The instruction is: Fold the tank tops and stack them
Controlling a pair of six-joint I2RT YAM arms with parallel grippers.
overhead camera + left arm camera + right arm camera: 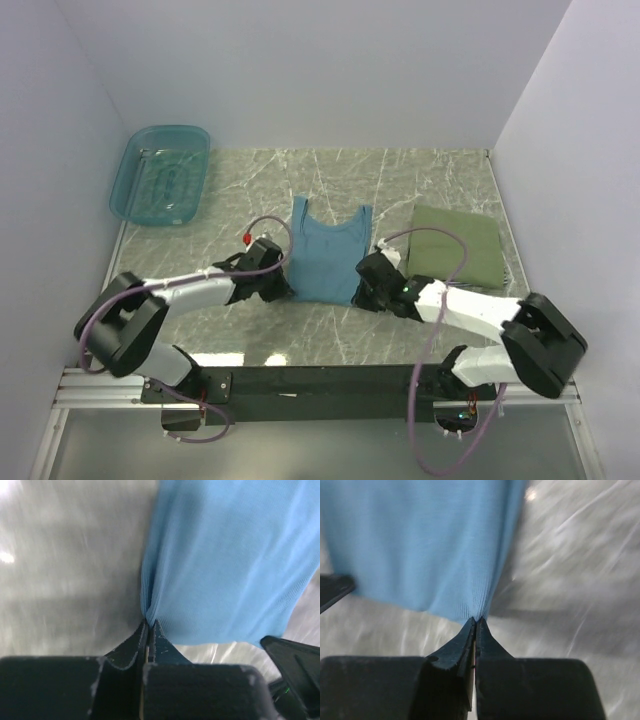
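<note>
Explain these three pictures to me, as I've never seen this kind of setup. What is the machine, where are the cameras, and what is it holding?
These are two robot arms bolted side by side at the near edge of a marbled table. The wide picture looks down from above and behind them. The other two come from a camera on each wrist, looking along its own fingers. On the table lie a blue tank top spread flat, a folded green top to its right, and a clear teal basin at the far left. The left end effector is shut on the tank top's near left corner, and the right end effector on its near right corner.
</note>
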